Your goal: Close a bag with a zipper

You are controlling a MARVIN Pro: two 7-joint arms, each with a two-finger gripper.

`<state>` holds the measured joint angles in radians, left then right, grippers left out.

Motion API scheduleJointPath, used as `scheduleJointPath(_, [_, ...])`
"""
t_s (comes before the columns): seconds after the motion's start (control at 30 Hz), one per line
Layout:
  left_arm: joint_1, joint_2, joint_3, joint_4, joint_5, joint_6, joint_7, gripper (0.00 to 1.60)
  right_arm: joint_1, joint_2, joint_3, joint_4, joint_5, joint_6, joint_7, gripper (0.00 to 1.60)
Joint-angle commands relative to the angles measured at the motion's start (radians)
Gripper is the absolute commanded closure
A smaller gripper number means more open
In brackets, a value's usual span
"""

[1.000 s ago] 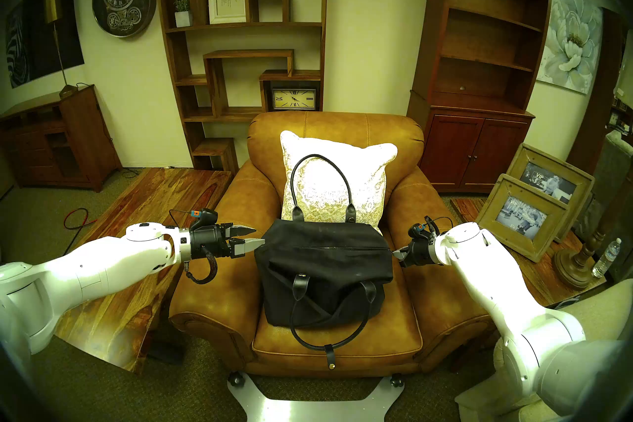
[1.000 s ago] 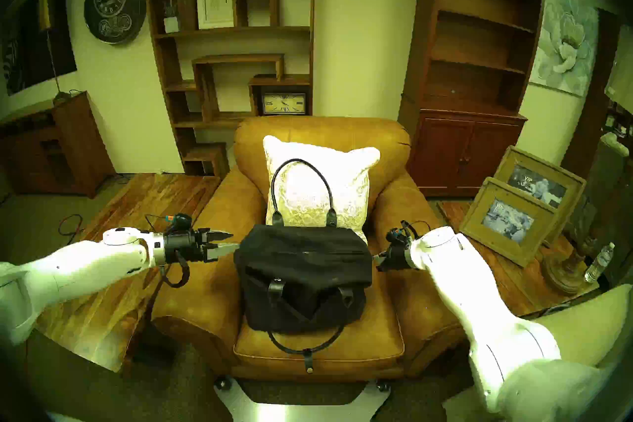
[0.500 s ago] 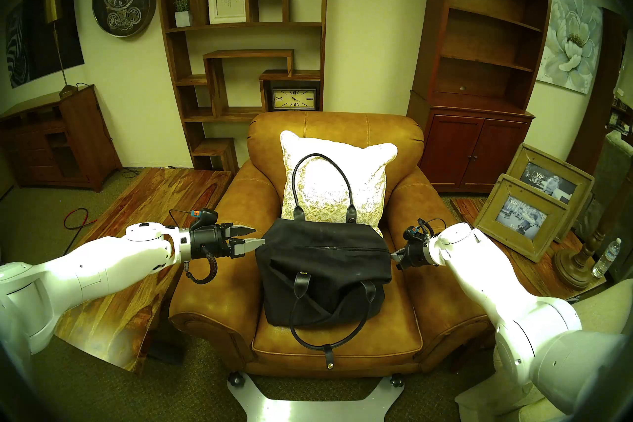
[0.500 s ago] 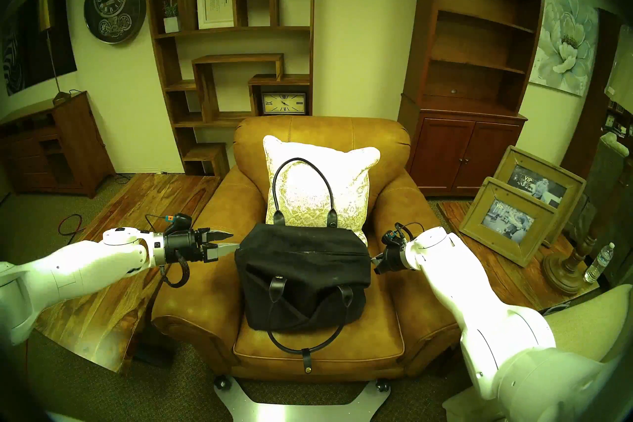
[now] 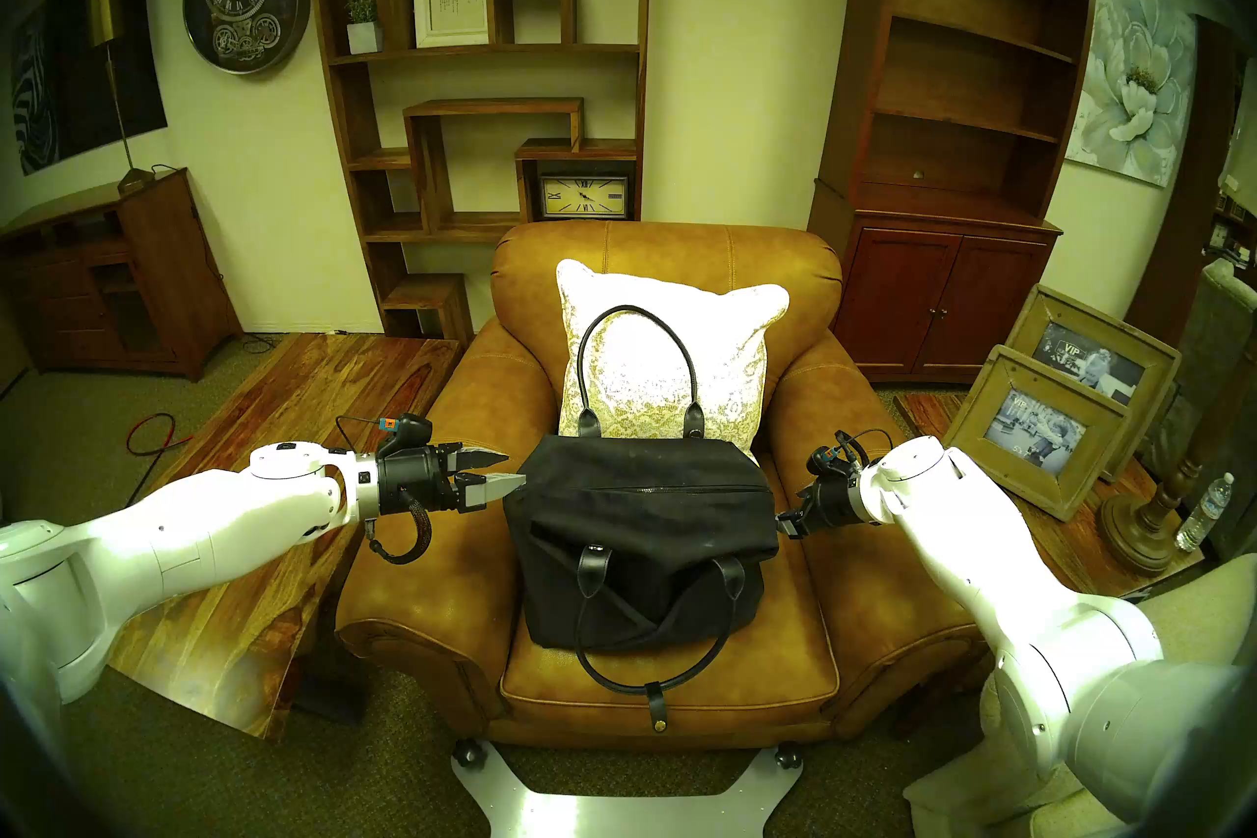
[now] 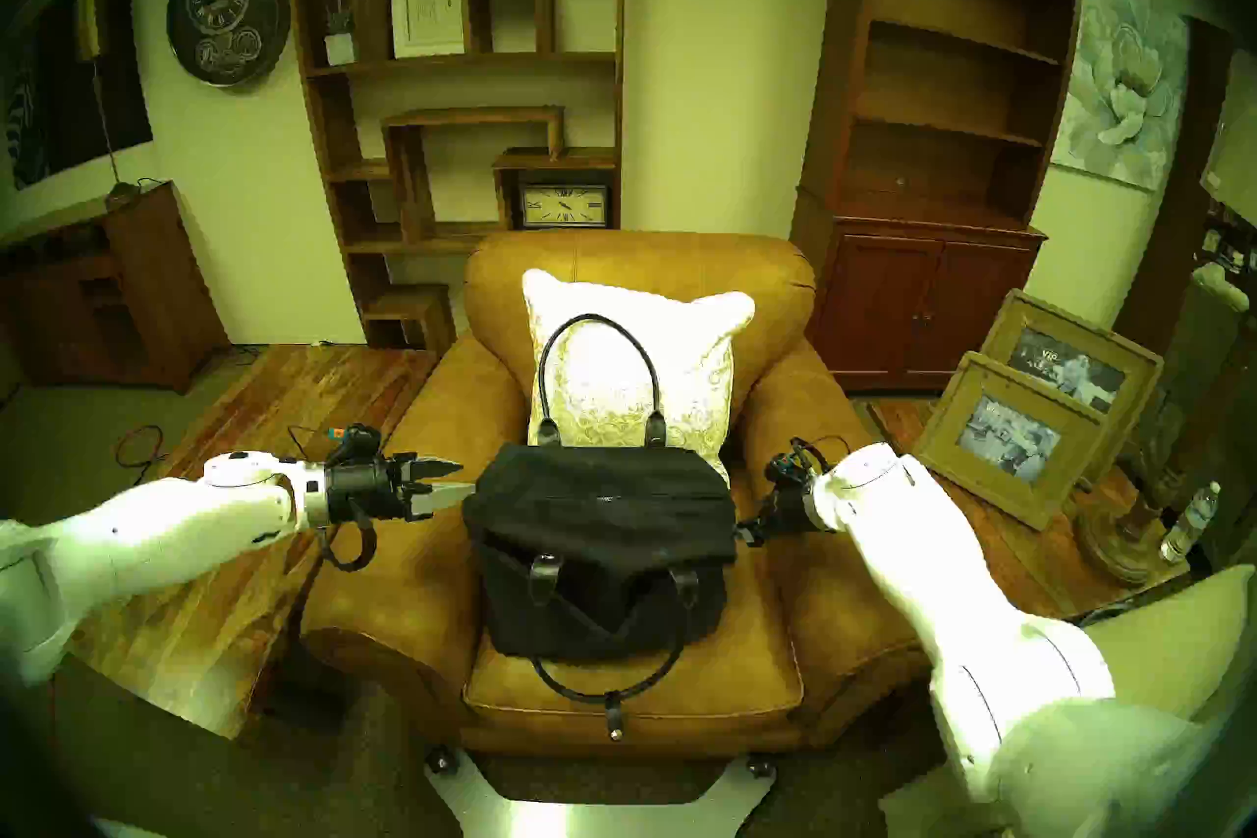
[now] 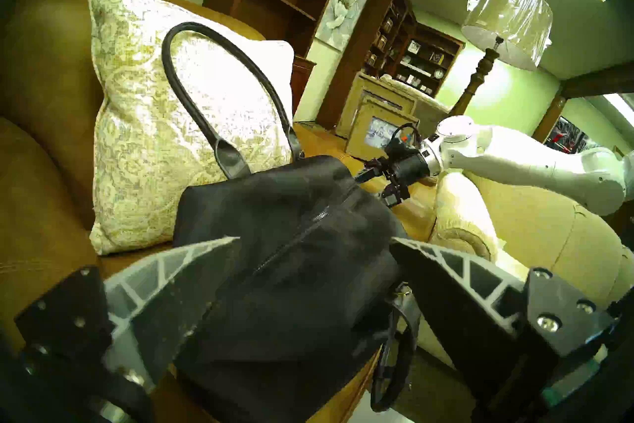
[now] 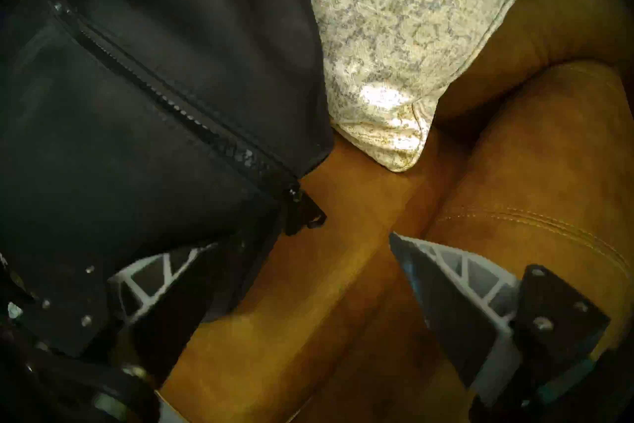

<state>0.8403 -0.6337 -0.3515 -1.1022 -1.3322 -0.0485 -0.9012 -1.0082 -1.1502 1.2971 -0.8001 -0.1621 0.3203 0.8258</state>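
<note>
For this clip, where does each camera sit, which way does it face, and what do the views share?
Head pair: high on the robot, looking down at the bag on the armchair; both arms show, left gripper and right gripper at the bag's ends.
Left wrist: beside the bag, looking along the zipper toward the right arm; its own open fingers show.
Right wrist: looks down at the zipper's pull; open fingers show.
Shared: bag, pillow.

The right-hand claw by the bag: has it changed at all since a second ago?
Yes. The right gripper was pinched shut at the bag's end; now its jaws stand apart, while its arm has barely shifted against the armchair.
</note>
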Motion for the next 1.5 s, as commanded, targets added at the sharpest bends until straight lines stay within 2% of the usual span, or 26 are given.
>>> scheduleJointPath(0.0, [-0.014, -0.002, -0.010, -0.004, -0.003, -0.003, 0.000, 0.00, 0.012, 0.022, 0.045, -0.140, 0.029, -0.051, -0.017, 0.00])
scheduleJointPath(0.13, [-0.014, -0.002, -0.010, -0.004, -0.003, -0.003, 0.000, 0.00, 0.028, 0.010, 0.060, -0.149, 0.045, -0.083, 0.006, 0.00])
scheduleJointPath(0.37, [-0.015, -0.002, -0.010, -0.004, -0.003, -0.003, 0.000, 0.00, -0.023, -0.004, 0.071, -0.246, 0.089, -0.172, 0.069, 0.00])
scheduleJointPath(0.63, [-0.015, -0.002, -0.010, -0.004, -0.003, -0.003, 0.000, 0.00, -0.124, 0.011, 0.083, -0.367, 0.145, -0.263, 0.173, 0.00])
scheduleJointPath(0.87, [-0.015, -0.002, -0.010, -0.004, -0.003, -0.003, 0.000, 0.00, -0.228, 0.017, 0.120, -0.463, 0.196, -0.316, 0.212, 0.00])
scheduleJointPath(1.0, [-0.015, -0.002, -0.011, -0.004, -0.004, -0.003, 0.000, 0.00, -0.295, 0.020, 0.144, -0.532, 0.206, -0.312, 0.194, 0.00])
scheduleJointPath(1.03, [-0.015, -0.002, -0.011, -0.004, -0.004, -0.003, 0.000, 0.00, -0.290, 0.016, 0.145, -0.515, 0.210, -0.321, 0.195, 0.00])
scheduleJointPath(1.1, [-0.015, -0.002, -0.011, -0.004, -0.004, -0.003, 0.000, 0.00, -0.325, 0.021, 0.161, -0.571, 0.209, -0.328, 0.179, 0.00])
scheduleJointPath(1.17, [-0.015, -0.002, -0.011, -0.004, -0.004, -0.003, 0.000, 0.00, -0.313, 0.018, 0.156, -0.555, 0.197, -0.327, 0.172, 0.00])
scheduleJointPath(1.23, [-0.015, -0.002, -0.011, -0.004, -0.004, -0.003, 0.001, 0.00, -0.348, 0.019, 0.172, -0.615, 0.182, -0.302, 0.133, 0.00])
scheduleJointPath(1.27, [-0.015, -0.002, -0.011, -0.004, -0.004, -0.003, 0.001, 0.00, -0.341, 0.015, 0.171, -0.598, 0.183, -0.312, 0.134, 0.00])
scheduleJointPath(1.33, [-0.015, -0.002, -0.011, -0.004, -0.004, -0.003, 0.001, 0.00, -0.373, 0.019, 0.180, -0.649, 0.174, -0.290, 0.107, 0.00])
scheduleJointPath(1.4, [-0.015, -0.002, -0.011, -0.004, -0.004, -0.003, 0.001, 0.00, -0.371, 0.017, 0.179, -0.642, 0.174, -0.295, 0.106, 0.00])
scheduleJointPath(1.47, [-0.015, -0.002, -0.011, -0.004, -0.004, -0.003, 0.001, 0.00, -0.399, 0.019, 0.186, -0.687, 0.164, -0.272, 0.077, 0.00])
